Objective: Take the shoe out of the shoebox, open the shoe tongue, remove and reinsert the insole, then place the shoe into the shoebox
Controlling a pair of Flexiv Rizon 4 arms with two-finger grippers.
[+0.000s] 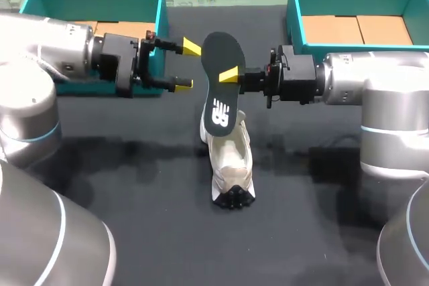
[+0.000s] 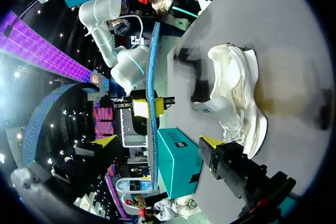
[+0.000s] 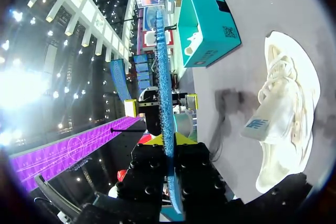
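A white shoe (image 1: 231, 165) lies on the black table, heel towards the front edge. Above it a dark insole (image 1: 220, 78) is held flat, and my right gripper (image 1: 231, 76) is shut on its right side. My left gripper (image 1: 188, 65) is open just left of the insole, not touching it. In the left wrist view the insole (image 2: 154, 129) shows edge-on ahead of the open left gripper (image 2: 157, 141), with the shoe (image 2: 236, 93) beyond. From the right wrist the insole (image 3: 163, 77) juts out of the shut right gripper (image 3: 168, 139), beside the shoe (image 3: 289, 119).
Two teal boxes stand at the back of the table, one on the left (image 1: 161, 25) and one on the right (image 1: 295, 18), each with brown cardboard inside. The left box (image 2: 181, 161) sits close beside my left gripper.
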